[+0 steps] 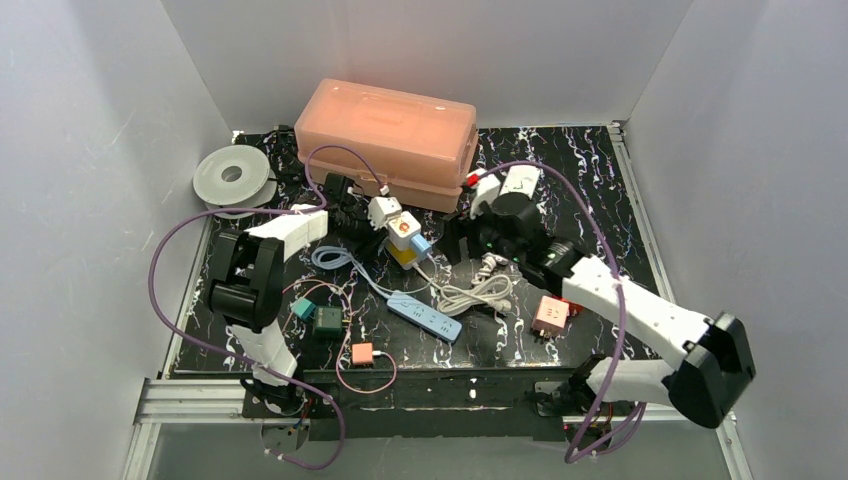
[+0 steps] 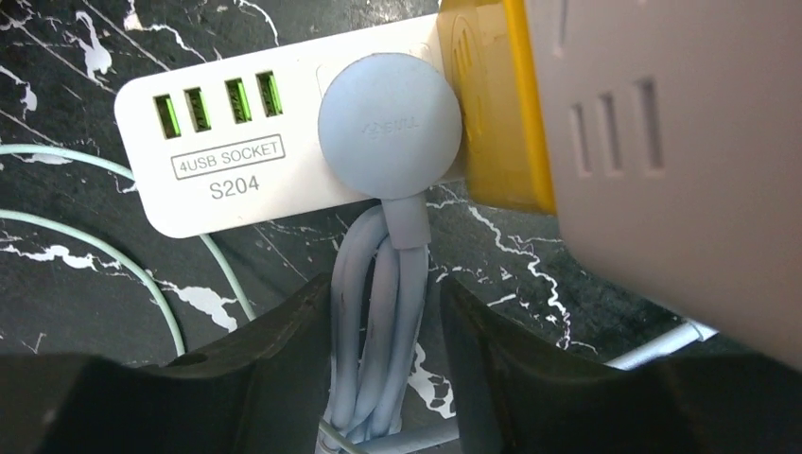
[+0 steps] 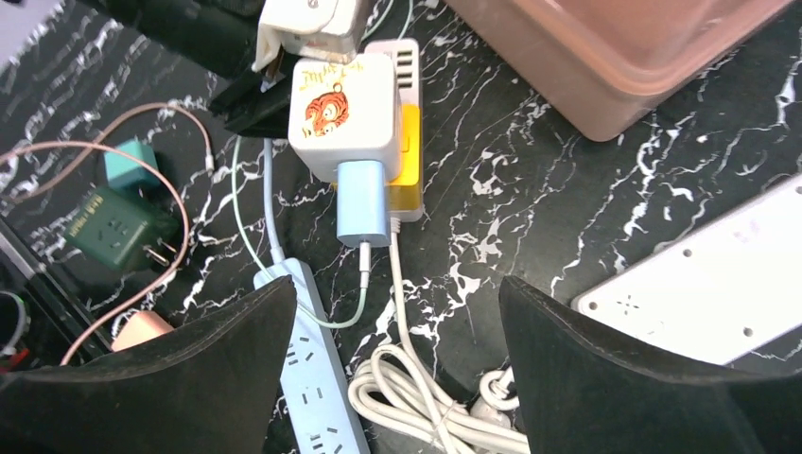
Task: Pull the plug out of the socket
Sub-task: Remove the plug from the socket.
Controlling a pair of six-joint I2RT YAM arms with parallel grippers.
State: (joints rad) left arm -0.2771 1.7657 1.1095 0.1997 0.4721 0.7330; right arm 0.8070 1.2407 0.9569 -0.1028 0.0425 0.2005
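Observation:
A white 4USB socket strip (image 2: 227, 161) lies on the black marbled table, with a round grey-blue plug (image 2: 390, 128) seated in it. The plug's bundled cable (image 2: 378, 331) runs down between my left gripper's fingers. My left gripper (image 2: 386, 284) is open and straddles that cable just below the plug. A yellow adapter (image 2: 501, 104) and a white cube (image 2: 681, 142) are stacked on the strip. In the right wrist view the cube has a tiger picture (image 3: 340, 113) and a blue charger (image 3: 364, 203) plugged into it. My right gripper (image 3: 395, 284) is wide open and empty, to the right of the stack (image 1: 400, 235).
A pink plastic box (image 1: 390, 130) stands behind the stack, and a clear tape spool (image 1: 232, 178) is at the far left. A blue power strip (image 1: 425, 315) and a coiled white cable (image 1: 478, 292) lie in front. Green adapters (image 1: 325, 320) and pink adapters (image 1: 550, 315) lie nearby.

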